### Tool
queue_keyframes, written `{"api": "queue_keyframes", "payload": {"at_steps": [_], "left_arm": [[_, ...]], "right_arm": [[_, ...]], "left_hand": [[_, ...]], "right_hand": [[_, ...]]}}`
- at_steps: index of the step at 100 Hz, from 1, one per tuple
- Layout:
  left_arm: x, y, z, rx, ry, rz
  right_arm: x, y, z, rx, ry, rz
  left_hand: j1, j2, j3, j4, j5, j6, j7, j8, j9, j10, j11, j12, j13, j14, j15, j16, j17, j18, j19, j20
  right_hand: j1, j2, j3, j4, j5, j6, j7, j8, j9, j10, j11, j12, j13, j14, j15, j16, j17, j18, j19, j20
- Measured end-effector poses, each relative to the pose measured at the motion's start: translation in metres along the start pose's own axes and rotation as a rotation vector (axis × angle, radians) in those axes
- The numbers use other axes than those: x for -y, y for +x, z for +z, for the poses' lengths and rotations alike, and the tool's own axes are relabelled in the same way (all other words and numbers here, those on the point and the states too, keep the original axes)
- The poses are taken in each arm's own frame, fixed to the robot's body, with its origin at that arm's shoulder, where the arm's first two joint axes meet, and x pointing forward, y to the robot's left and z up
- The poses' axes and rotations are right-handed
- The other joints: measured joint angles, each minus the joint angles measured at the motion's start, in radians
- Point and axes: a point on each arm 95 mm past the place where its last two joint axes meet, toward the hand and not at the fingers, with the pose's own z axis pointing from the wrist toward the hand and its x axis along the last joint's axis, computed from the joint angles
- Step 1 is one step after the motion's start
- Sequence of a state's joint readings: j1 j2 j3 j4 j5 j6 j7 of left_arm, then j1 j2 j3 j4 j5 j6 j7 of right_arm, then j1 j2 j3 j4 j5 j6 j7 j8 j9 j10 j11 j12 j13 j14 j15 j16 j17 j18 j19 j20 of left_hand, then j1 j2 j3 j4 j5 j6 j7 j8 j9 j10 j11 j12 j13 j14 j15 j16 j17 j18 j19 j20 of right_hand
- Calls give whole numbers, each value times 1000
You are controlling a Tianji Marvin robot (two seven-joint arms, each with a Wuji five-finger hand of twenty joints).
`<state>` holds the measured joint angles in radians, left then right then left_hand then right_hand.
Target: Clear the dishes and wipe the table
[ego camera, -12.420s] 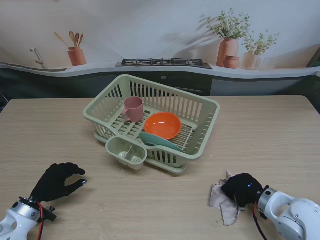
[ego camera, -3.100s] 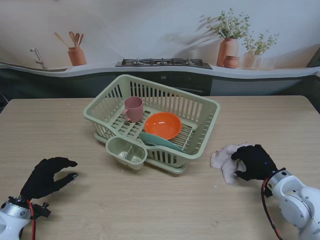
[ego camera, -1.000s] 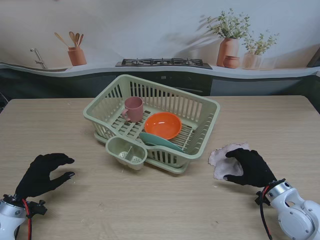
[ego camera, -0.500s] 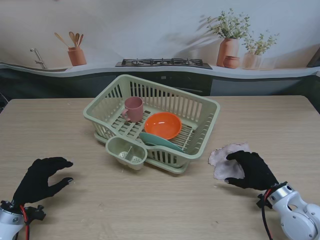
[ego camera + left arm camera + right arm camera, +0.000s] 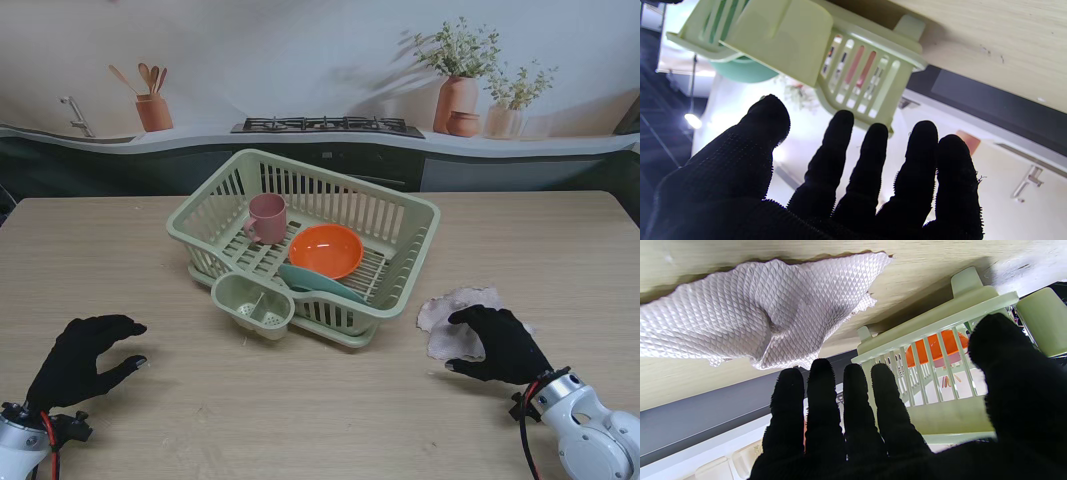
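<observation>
Dishes: cup (image 5: 267, 217), orange bowl (image 5: 325, 250) and green plate (image 5: 318, 282) sit in the rack (image 5: 400, 215), frame centre | Wiping: looks underway, cloth (image 5: 452, 312) lower right | right hand (image 5: 495, 344) spread over cloth, gripping nothing | left hand (image 5: 85, 358) lower left, loosely spread, empty

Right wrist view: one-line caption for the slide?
Black-gloved right hand, fingers spread, above the white waffle-textured cloth beside the pale green plastic dish rack.

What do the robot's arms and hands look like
Both the left hand and right hand are five-fingered and covered in black knit gloves. The wrists behind them are rounded white and grey housings, with thin red and black cables running along each wrist.
</observation>
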<state>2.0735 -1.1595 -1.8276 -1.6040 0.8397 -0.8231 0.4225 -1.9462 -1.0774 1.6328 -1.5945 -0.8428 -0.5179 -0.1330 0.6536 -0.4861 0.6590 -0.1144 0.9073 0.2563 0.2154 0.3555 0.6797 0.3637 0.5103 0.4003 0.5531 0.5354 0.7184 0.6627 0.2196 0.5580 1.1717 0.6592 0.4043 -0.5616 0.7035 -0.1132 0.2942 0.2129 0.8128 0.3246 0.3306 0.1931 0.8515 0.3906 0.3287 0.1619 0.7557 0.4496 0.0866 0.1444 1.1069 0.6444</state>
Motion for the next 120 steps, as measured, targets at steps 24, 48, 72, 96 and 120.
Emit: {"api": "queue_keyframes", "payload": {"at_steps": [24, 48, 72, 96, 120], "left_arm": [[0, 0, 1, -1, 0, -4], [1, 0, 2, -3, 6, -1], [1, 0, 2, -2, 7, 0], [1, 0, 2, -1, 7, -2], [1, 0, 2, -1, 9, -2]], "right_arm": [[1, 1, -1, -1, 1, 3], [2, 2, -1, -2, 5, 4], [2, 2, -1, 2, 7, 3], [3, 3, -1, 5, 10, 2], [3, 3, -1, 7, 12, 2]], "left_hand": [[0, 0, 0, 0, 0, 0, 0, 0, 0, 0, 0, 0, 0, 0, 0, 0, 0, -1, 0, 0], [0, 0, 0, 0, 0, 0, 0, 0, 0, 0, 0, 0, 0, 0, 0, 0, 0, -1, 0, 0], [0, 0, 0, 0, 0, 0, 0, 0, 0, 0, 0, 0, 0, 0, 0, 0, -2, -1, 0, 0], [0, 0, -2, 0, 0, 0, 0, 0, 0, 0, 0, 0, 0, 0, 0, 0, -2, -2, 0, 0], [0, 0, -2, 0, 0, 0, 0, 0, 0, 0, 0, 0, 0, 0, 0, 0, -2, -2, 0, 0]], "right_hand": [[0, 0, 0, 0, 0, 0, 0, 0, 0, 0, 0, 0, 0, -7, 0, 0, 0, 0, 0, 0], [0, 0, 0, 0, 0, 0, 0, 0, 0, 0, 0, 0, 0, -7, 0, 0, 0, 0, 0, -3], [0, 0, 0, 0, 0, 0, 0, 0, 0, 0, 0, 0, 0, -7, 0, 0, 0, 0, 0, -7], [0, 0, 0, 0, 0, 0, 0, 0, 0, 0, 0, 0, 0, -7, 0, 0, 0, 0, 0, -9], [0, 0, 12, 0, 0, 0, 0, -1, 0, 0, 0, 0, 0, -7, 0, 0, 0, -1, 0, -9]]}}
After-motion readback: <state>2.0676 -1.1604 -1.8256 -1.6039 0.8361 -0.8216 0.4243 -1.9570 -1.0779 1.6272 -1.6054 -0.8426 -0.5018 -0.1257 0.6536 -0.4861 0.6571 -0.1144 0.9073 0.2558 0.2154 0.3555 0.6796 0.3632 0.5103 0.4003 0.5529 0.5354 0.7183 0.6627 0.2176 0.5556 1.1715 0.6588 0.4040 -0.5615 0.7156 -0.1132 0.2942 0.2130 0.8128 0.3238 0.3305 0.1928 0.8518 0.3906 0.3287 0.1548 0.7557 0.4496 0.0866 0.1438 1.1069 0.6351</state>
